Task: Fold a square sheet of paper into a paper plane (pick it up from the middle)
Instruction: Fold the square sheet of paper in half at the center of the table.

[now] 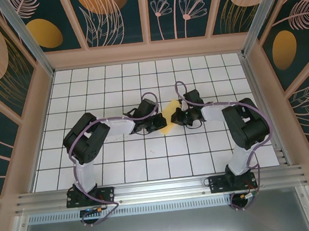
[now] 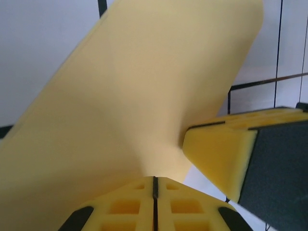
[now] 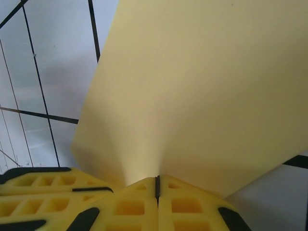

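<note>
Your left pincer [image 2: 155,185] is clamped on the yellow sheet of paper [image 2: 144,86], and your right pincer [image 3: 157,185] pinches the same sheet. Both sit close together over the middle of the table [image 1: 120,161].

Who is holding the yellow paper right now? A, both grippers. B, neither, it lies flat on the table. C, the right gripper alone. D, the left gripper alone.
A: the left gripper is shut on the yellow paper in its wrist view, and the right gripper likewise in its own.
</note>
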Controlling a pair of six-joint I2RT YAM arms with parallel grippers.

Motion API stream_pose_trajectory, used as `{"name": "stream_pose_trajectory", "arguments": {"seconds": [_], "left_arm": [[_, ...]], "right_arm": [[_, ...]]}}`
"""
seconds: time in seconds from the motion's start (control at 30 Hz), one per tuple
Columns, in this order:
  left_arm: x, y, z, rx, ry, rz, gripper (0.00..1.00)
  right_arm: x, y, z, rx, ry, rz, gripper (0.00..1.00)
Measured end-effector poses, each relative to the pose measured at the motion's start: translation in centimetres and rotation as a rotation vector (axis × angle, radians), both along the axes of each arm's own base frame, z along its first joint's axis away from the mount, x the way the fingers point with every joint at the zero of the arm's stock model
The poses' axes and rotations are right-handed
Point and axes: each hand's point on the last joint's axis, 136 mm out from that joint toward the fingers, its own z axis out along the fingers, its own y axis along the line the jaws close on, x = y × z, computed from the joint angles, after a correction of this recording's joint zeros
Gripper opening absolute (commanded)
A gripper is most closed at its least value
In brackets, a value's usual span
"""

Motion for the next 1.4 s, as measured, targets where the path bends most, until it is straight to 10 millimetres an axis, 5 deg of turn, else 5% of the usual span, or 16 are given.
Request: {"name": "stream_pose_trajectory", "arguments": {"seconds": [0.27,1.4], "left_arm": [[-1.3,-0.3,-0.2,-0.042,0.036,-0.037,0.11],[-1.2,0.1,-0.8,0.03,0.056,-0.013,0.05]], "right_arm": [[0.2,0.3,-0.3,0.015,-0.005,0.003,0.03],[0.1,-0.5,-0.3,0.024,-0.034,0.058,0.04]]}}
